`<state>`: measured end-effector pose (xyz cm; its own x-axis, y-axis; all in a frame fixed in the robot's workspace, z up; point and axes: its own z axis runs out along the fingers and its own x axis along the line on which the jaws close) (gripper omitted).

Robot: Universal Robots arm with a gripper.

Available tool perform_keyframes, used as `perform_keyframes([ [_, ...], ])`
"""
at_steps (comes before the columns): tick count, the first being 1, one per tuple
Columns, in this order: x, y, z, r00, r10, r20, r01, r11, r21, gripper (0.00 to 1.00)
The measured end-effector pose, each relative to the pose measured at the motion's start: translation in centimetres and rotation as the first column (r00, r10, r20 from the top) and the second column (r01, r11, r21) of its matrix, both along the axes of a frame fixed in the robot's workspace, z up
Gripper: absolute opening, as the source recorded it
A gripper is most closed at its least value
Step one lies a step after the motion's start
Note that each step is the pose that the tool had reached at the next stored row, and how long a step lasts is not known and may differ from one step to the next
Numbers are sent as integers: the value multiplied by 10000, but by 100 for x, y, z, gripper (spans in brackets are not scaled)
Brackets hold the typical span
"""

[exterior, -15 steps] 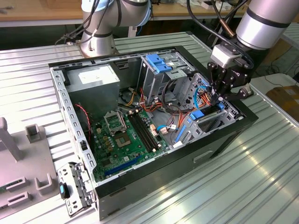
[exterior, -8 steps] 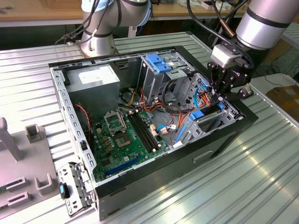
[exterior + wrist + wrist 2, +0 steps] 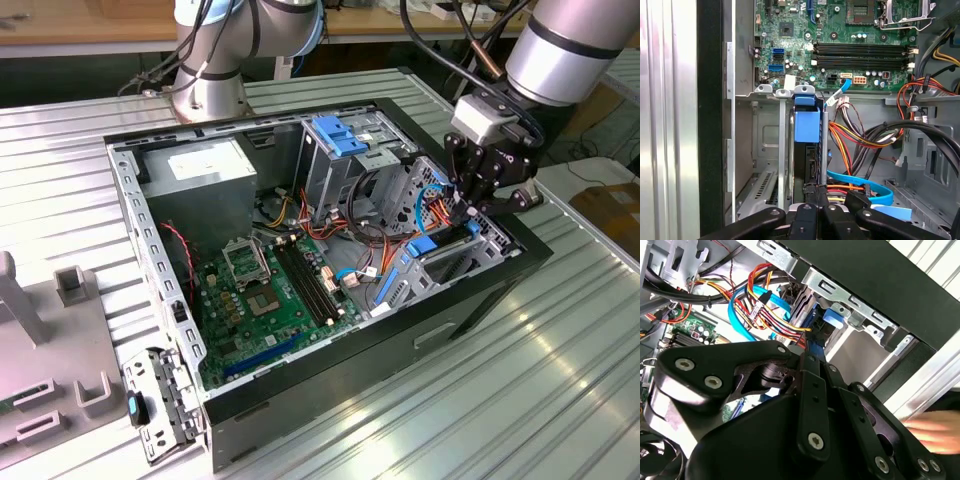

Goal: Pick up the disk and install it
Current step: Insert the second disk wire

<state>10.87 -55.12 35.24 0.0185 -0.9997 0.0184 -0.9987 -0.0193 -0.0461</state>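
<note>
The disk (image 3: 806,125) stands on edge in the drive bay at the case's front corner, its blue bracket facing the motherboard. In the exterior view the disk (image 3: 428,243) sits low in the bay on the exterior view's right, with my gripper (image 3: 462,212) directly over it. The gripper (image 3: 812,202) has its black fingers drawn together on the disk's near end. In the second wrist view the gripper (image 3: 807,352) reaches down to the disk (image 3: 832,320) beside the bay's metal rail.
Bundled red, yellow and orange wires (image 3: 860,137) and a blue flat cable (image 3: 860,187) crowd the bay's side. The motherboard (image 3: 270,290), grey power-supply box (image 3: 205,175) and a blue latch (image 3: 340,135) fill the open case (image 3: 250,410). A second arm's base (image 3: 210,85) stands behind.
</note>
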Motion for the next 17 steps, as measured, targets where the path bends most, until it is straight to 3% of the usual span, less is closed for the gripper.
perform_keyframes([
  [2, -1, 2, 57, 10000, 0, -19, 0, 10000, 5, 11],
  [3, -2, 2, 173, 10000, -1, -35, 1, 10000, 4, 11],
  [5, -1, 4, 291, 10000, -1, -69, 1, 10000, 3, 11],
  [6, 0, 16, 358, 9999, 1, -139, -1, 10000, 5, 11],
  [8, 4, 34, 408, 9996, 0, -296, 0, 10000, 4, 11],
  [9, 10, 54, 445, 9991, 0, -418, 1, 10000, 5, 11],
  [11, 18, 85, 449, 9986, 0, -528, 1, 10000, 5, 11],
  [12, 18, 102, 450, 9985, -2, -546, 2, 10000, 5, 11],
  [13, 18, 140, 449, 9984, -2, -557, 2, 10000, 4, 11],
  [14, 21, 224, 450, 9983, 1, -575, 0, 10000, 3, 11],
  [15, 26, 273, 448, 9982, 0, -597, 0, 10000, -7, 11],
  [17, 38, 327, 448, 9980, -16, -636, 0, 9997, -243, 11],
])
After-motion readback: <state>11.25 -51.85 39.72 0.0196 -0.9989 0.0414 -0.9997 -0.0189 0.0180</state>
